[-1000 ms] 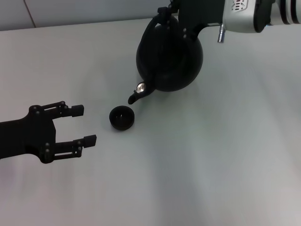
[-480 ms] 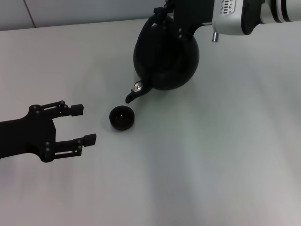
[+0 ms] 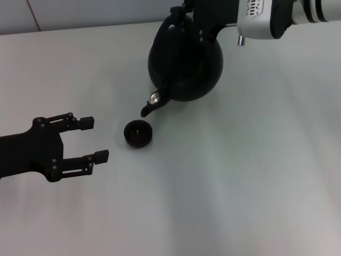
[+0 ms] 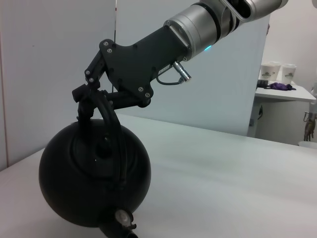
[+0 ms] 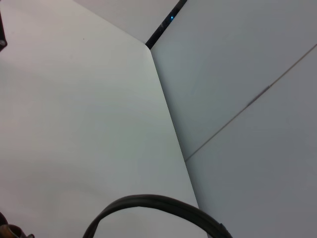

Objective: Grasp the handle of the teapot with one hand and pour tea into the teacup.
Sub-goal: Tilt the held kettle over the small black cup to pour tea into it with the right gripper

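- A large, round, glossy black teapot (image 3: 185, 63) hangs above a pale table (image 3: 240, 176), tipped so that its short spout (image 3: 147, 109) points down and toward the robot's left.
- A small silvery cap (image 3: 155, 97) sits on the spout, just above its tip.
- The right gripper (image 3: 184, 10) reaches in from the far right side of the head view and is clamped around the handle (image 3: 166, 24), a thick black hoop arching over the top of the pot.
- In the left wrist view, the right gripper's (image 4: 89, 96) black fingers (image 4: 83, 101) pinch the handle (image 4: 111, 126) at its top, with the teapot (image 4: 94, 181) hanging below and a silver arm (image 4: 213, 25) rising behind it.
- The right wrist view shows only a curved strip of the handle (image 5: 158, 206) at one edge, with the table (image 5: 74, 124) and a wall beyond.
- The teacup (image 3: 138, 133), small, low and dark, stands upright on the table, just below the spout tip and slightly nearer the robot; the two do not touch.
- The left gripper (image 3: 90, 140) hovers over the table to the left of the teacup, apart from it, with its two black fingers (image 3: 80, 124) spread wide and holding nothing.
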`<action>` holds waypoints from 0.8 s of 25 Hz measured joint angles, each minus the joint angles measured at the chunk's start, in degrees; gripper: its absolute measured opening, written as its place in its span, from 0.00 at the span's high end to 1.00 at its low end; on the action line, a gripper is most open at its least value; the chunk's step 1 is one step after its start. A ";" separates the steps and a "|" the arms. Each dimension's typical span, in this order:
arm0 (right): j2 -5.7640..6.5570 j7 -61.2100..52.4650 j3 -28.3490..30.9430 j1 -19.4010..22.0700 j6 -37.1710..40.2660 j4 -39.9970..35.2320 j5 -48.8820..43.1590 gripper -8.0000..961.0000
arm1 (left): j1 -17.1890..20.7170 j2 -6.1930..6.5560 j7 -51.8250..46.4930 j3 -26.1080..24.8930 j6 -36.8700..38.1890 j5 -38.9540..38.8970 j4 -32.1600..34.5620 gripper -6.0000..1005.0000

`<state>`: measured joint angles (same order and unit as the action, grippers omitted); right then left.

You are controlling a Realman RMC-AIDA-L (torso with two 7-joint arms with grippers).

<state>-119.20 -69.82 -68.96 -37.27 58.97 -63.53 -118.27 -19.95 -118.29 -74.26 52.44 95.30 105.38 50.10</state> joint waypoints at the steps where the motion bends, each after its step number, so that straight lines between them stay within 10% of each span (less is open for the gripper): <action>1: 0.01 0.00 -0.07 -0.03 0.00 -0.10 -0.06 0.87 | 0.00 0.00 0.04 -0.01 -0.01 0.00 0.00 0.22; 20: 0.02 0.04 -1.38 -0.78 0.01 -1.24 -1.44 0.88 | 0.14 -0.09 0.80 -0.16 -0.86 0.00 -0.14 0.22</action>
<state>-119.17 -69.78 -70.34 -38.05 58.98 -64.77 -119.71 -19.81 -118.38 -73.46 52.28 94.44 105.38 49.95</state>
